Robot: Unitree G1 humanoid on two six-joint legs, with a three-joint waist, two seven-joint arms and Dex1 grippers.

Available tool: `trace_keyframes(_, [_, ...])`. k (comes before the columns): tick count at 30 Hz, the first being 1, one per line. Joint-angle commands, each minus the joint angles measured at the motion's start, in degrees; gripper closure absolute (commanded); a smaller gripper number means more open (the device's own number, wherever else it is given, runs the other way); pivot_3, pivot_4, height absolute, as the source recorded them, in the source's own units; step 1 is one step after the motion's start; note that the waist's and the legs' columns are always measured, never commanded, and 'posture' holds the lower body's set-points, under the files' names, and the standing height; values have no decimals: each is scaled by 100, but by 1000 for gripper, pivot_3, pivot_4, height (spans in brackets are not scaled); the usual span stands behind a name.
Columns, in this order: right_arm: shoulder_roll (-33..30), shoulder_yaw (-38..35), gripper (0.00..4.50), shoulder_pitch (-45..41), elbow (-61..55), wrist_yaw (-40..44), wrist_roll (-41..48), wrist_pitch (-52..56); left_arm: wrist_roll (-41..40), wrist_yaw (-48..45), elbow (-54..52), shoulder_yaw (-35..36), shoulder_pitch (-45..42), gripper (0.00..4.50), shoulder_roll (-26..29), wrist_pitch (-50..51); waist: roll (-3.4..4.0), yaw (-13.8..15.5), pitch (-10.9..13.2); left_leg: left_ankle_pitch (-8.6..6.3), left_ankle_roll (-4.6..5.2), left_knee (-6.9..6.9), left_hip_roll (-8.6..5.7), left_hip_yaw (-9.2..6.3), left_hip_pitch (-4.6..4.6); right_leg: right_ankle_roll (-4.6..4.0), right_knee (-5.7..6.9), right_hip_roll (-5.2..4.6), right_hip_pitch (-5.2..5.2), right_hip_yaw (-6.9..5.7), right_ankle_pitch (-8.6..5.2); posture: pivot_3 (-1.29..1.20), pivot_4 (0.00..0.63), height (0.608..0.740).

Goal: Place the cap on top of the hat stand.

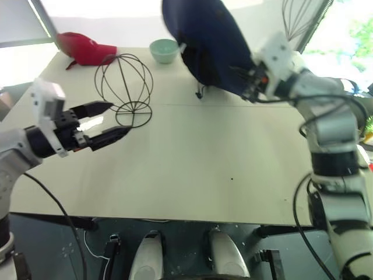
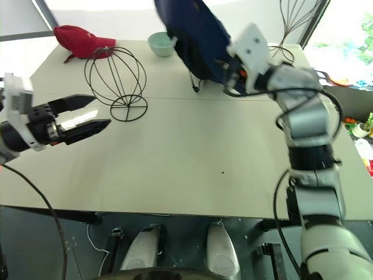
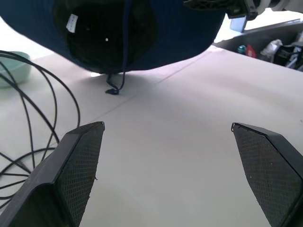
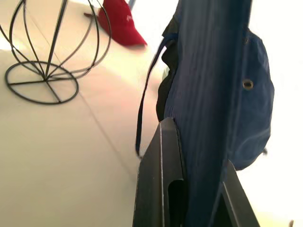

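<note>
The cap, a navy sun hat with a floppy brim, hangs tilted in the air over the back of the table, its chin cord dangling down. My right gripper is shut on its brim, and in the right wrist view the fabric sits pinched between the fingers. To the left of it, the hat stand, a dark wire globe on a ring base, stands bare on the table. My left gripper hovers open just left of the stand's base, pointing towards it, with nothing between its pads.
A red baseball cap lies at the back left and a pale green bowl sits behind the stand. A taller wire stand is at the back right. The white table ends near me, and toys lie beyond its right edge.
</note>
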Motion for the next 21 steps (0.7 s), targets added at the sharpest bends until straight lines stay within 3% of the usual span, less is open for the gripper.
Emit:
trace_keyframes(1, [271, 323, 4445, -847, 963, -84, -398, -1196, -211, 376, -276, 522, 159, 0, 11, 50, 0, -16, 0, 0, 0, -2, 0, 0, 0, 2, 2, 0, -2, 0, 1, 0, 150, 739])
trace_keyframes(9, [1606, 762, 4445, -2491, 3362, -816, -986, -2814, -676, 1078, -549, 1825, 1037, 0, -80, 245, 1, -94, 1, 4, -8, -33, 0, -2, -12, 19, 4, 1, -28, 0, 11, 0, 150, 739])
trace_keyframes(21, [2458, 1068, 4445, -2784, 4575, -1902, -1744, -4027, -1005, 1488, -763, 2621, 1869, 0, -70, 123, -1, -146, 0, 24, -44, -49, -2, -18, -10, -9, 8, 2, -31, -3, 1, 0, 150, 739])
